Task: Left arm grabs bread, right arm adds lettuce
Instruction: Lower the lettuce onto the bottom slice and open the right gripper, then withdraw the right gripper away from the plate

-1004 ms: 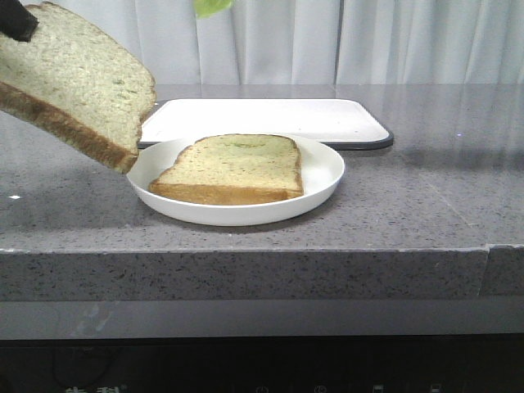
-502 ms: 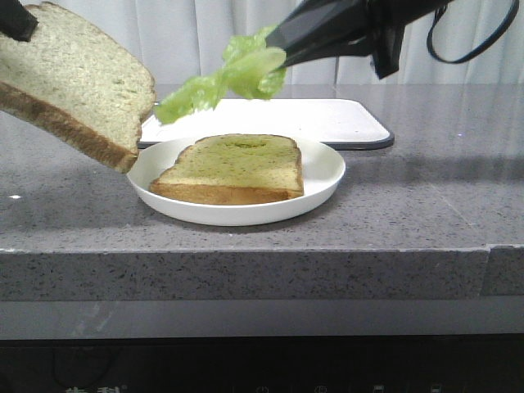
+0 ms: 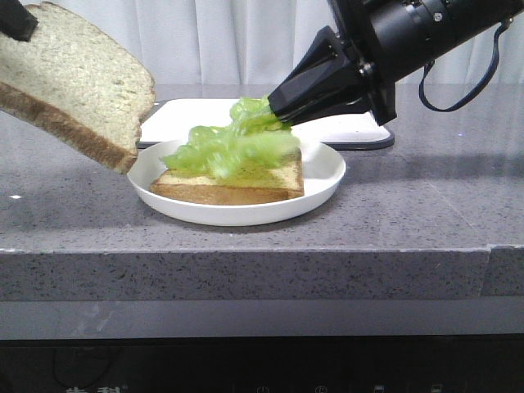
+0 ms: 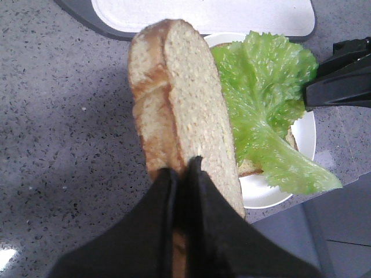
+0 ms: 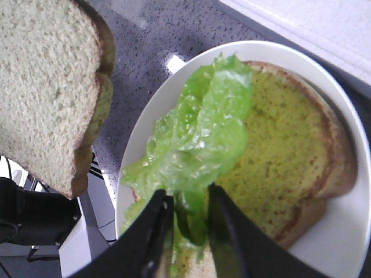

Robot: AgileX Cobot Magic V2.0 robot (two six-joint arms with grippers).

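My left gripper (image 4: 182, 168) is shut on the edge of the thick bread slice (image 4: 185, 98) and holds it tilted in the air at the far left, above and left of the plate (image 3: 323, 176). In the front view the bread (image 3: 74, 82) fills the upper left, and only a tip of the left gripper (image 3: 16, 20) shows. My right gripper (image 3: 282, 110) is opening to release the ruffled green lettuce (image 3: 229, 147), which drapes over the thinner slice (image 3: 270, 176) on the plate. The right wrist view shows the gripper's fingers parting around the lettuce (image 5: 197, 133).
A white tray with a dark rim (image 3: 327, 119) lies just behind the plate. The grey stone counter ends at its front edge (image 3: 246, 254). A pale curtain hangs behind. The right arm's black body and cable reach in from the upper right.
My right arm has come down from the upper right with the lettuce, which now rests over the slice on the plate. The left arm and its bread have not moved.
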